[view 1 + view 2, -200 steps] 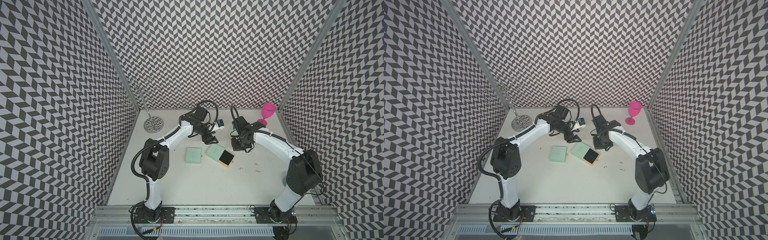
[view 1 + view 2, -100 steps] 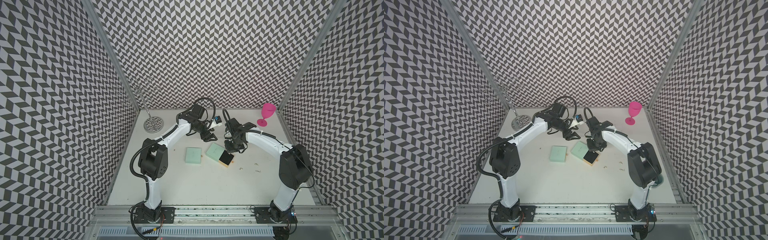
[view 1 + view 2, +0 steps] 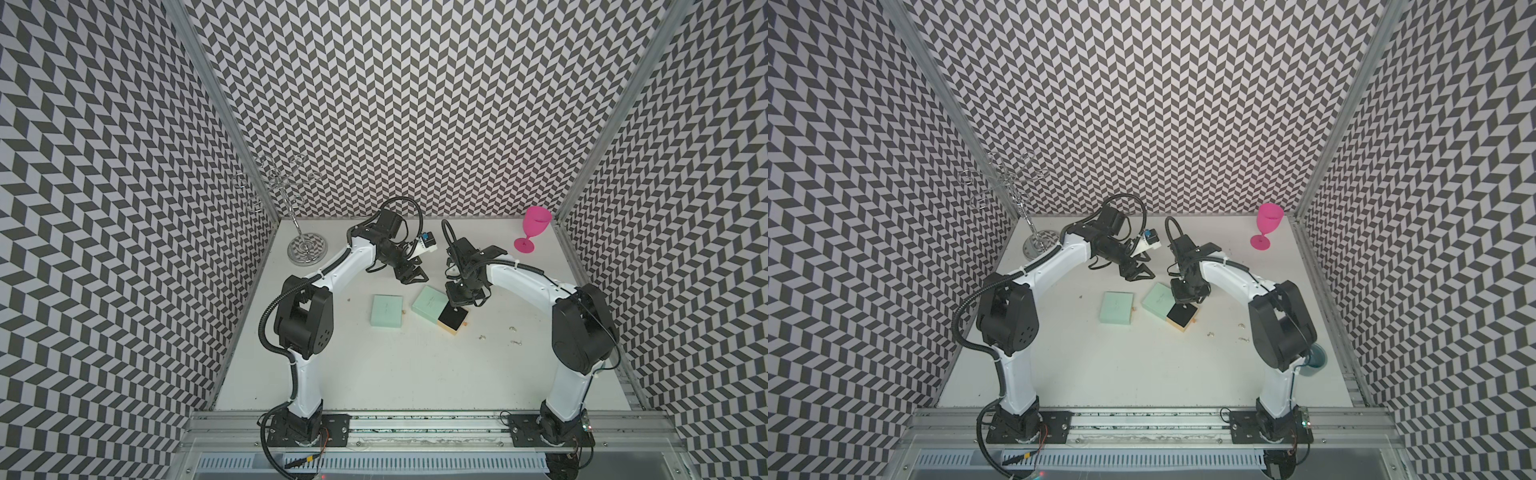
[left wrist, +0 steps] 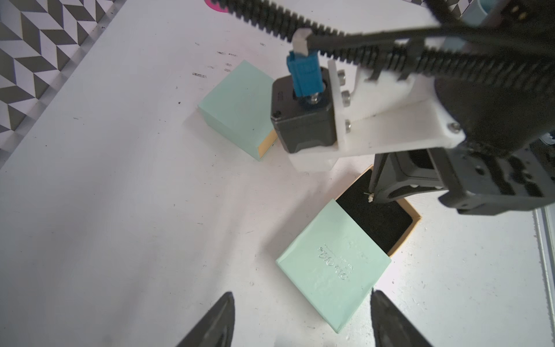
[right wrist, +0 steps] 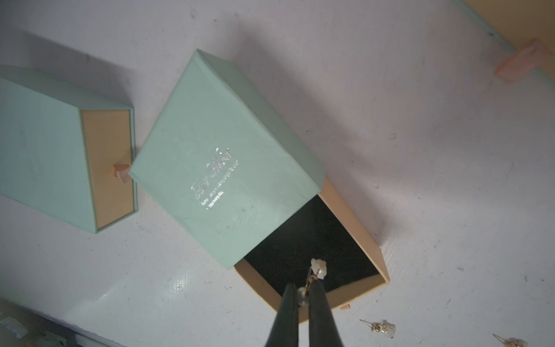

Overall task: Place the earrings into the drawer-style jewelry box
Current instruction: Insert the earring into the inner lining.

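The drawer-style jewelry box (image 3: 428,301) (image 3: 1158,299) lies mid-table, a mint sleeve (image 5: 222,168) (image 4: 333,270) with its tan drawer (image 5: 354,216) pulled out and showing a black lining. My right gripper (image 5: 303,285) (image 3: 456,305) (image 3: 1185,305) hangs over the open drawer, shut on one of the earrings (image 5: 319,267) (image 4: 370,196), whose pale bead dangles above the lining. Other earrings (image 3: 483,337) (image 3: 1211,333) (image 5: 383,328) lie loose on the table to the right of the box. My left gripper (image 4: 301,296) (image 3: 411,276) (image 3: 1139,275) hovers open and empty behind the sleeve.
A second mint box (image 3: 387,311) (image 3: 1117,307) (image 5: 39,144), closed, lies just left of the open one. A chrome wire stand (image 3: 306,249) rises in the back left corner. A pink goblet (image 3: 534,228) stands at the back right. A teal cup (image 3: 1316,357) sits by my right arm's elbow.
My right gripper has carried the earring left and towards the front, from beside the box to over the open drawer. The left gripper has barely moved.
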`<state>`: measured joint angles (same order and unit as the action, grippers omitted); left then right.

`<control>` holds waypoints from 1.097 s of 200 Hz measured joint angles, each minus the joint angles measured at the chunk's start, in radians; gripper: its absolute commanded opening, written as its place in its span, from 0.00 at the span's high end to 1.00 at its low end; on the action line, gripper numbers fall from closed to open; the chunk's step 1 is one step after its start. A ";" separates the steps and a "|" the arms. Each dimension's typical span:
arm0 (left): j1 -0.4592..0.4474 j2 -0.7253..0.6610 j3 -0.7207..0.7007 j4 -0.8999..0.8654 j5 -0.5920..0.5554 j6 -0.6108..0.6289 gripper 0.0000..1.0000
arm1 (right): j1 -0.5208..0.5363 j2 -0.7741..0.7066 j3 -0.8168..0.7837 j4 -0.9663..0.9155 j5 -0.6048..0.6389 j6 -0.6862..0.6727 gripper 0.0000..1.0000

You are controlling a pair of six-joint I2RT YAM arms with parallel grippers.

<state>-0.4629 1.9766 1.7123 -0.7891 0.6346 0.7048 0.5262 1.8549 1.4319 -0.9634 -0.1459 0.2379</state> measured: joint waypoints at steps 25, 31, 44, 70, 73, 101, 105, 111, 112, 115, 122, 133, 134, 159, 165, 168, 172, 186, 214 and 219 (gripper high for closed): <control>0.000 0.000 -0.006 0.001 0.000 0.000 0.28 | 0.001 0.016 0.000 0.000 -0.002 -0.006 0.92; 0.000 0.000 -0.009 0.001 0.000 0.000 0.28 | 0.001 0.018 0.000 0.000 -0.002 -0.007 0.92; 0.000 0.000 -0.014 0.002 0.000 0.000 0.28 | 0.001 0.020 0.000 0.000 -0.003 -0.010 0.92; 0.000 0.000 -0.021 0.002 0.000 0.000 0.28 | 0.001 0.021 0.000 0.007 -0.002 -0.011 0.92; 0.000 0.000 -0.022 0.002 0.000 0.000 0.28 | 0.001 0.022 0.000 0.008 -0.002 -0.011 0.92; 0.000 0.000 -0.024 0.003 0.000 0.000 0.28 | 0.001 0.023 -0.012 0.023 -0.001 -0.011 0.91; 0.000 0.000 -0.026 0.003 0.000 0.000 0.28 | 0.001 0.024 -0.014 0.023 -0.001 -0.011 0.90; 0.000 0.000 -0.027 0.003 0.000 0.000 0.28 | 0.001 0.024 -0.016 0.025 0.000 -0.010 0.91; 0.000 0.000 -0.027 0.003 0.000 0.000 0.28 | 0.001 0.024 -0.016 0.025 0.000 -0.011 0.90; 0.000 0.000 -0.027 0.002 0.000 0.000 0.28 | 0.001 0.024 -0.017 0.025 0.000 -0.011 0.90; 0.000 0.000 -0.029 0.003 0.000 0.000 0.28 | 0.001 0.024 -0.019 0.026 0.000 -0.011 0.90; 0.000 0.000 -0.031 0.002 0.000 0.000 0.27 | 0.001 0.024 -0.023 0.026 0.000 -0.011 0.88; 0.000 0.000 -0.031 0.002 0.000 0.000 0.28 | 0.001 0.024 -0.023 0.026 0.000 -0.011 0.88; 0.000 0.000 -0.032 0.003 0.000 0.000 0.27 | 0.001 0.024 -0.025 0.025 0.001 -0.011 0.85; 0.000 0.000 -0.032 0.003 0.000 0.000 0.27 | 0.001 0.024 -0.025 0.026 0.001 -0.011 0.85; 0.000 0.000 -0.032 0.003 0.000 0.000 0.27 | 0.001 0.024 -0.025 0.026 0.001 -0.011 0.85; 0.000 0.000 -0.032 0.003 0.000 0.000 0.27 | 0.001 0.024 -0.025 0.025 0.001 -0.011 0.85; 0.000 0.000 -0.032 0.003 0.000 0.001 0.27 | 0.001 0.024 -0.025 0.025 0.001 -0.011 0.85; 0.000 0.000 -0.032 0.003 0.004 0.005 0.27 | 0.001 0.024 -0.025 0.025 0.009 -0.011 0.90; 0.000 0.000 -0.032 0.002 0.006 0.006 0.27 | 0.001 0.024 -0.026 0.025 0.012 -0.012 0.92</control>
<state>-0.4629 1.9766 1.6802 -0.7868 0.6407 0.7109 0.5274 1.8793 1.4063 -0.9382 -0.1341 0.2256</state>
